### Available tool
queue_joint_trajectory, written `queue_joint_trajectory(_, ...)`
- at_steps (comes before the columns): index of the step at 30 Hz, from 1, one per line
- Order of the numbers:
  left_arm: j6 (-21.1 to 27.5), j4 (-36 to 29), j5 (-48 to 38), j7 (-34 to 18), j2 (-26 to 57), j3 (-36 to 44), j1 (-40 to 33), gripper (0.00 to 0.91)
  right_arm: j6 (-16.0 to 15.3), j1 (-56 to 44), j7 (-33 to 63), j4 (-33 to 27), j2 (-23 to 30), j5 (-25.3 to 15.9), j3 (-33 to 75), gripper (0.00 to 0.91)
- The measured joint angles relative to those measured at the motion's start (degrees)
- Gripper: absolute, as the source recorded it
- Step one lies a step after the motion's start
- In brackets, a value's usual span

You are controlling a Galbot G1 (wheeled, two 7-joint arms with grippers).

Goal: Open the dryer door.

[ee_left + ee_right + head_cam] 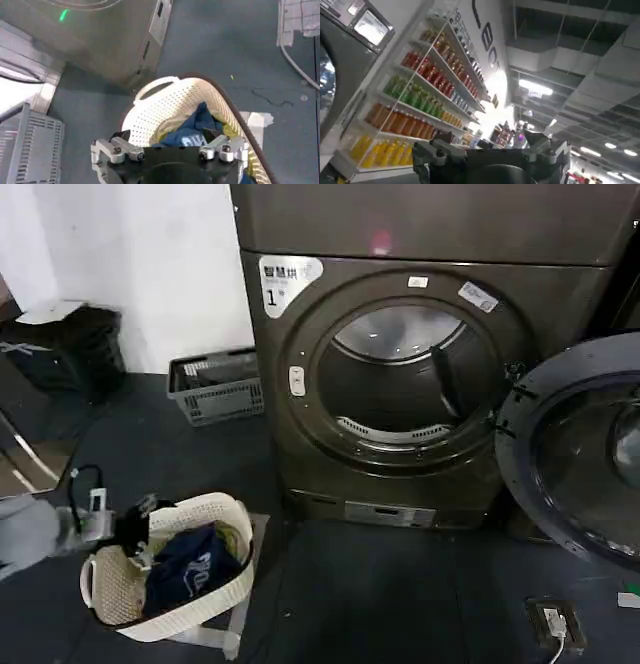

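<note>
Far right of left gripper (140, 529), dryer door (575, 454) open

The head view is dim and soft, with the dark floor (380, 594) swallowing detail; a pale sheen lies on the drum's back wall (400, 334), and the open dryer door (575, 449) at 3 o'clock blurs toward the edge. A green light spot (63, 15) glows at 11 o'clock in the left wrist view. Ceiling lights (536, 88) glare brightly in the right wrist view, but the shelves (420, 95) stay clear.
</note>
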Motion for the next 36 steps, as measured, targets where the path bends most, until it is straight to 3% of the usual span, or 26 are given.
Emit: queue_joint_trajectory(36,-3.28,2.06,5.04,3.71,3.54,-3.58,1.27,0.907,-1.31,-0.13,0.23,0.95,1.42,-0.04,0.76,0.907)
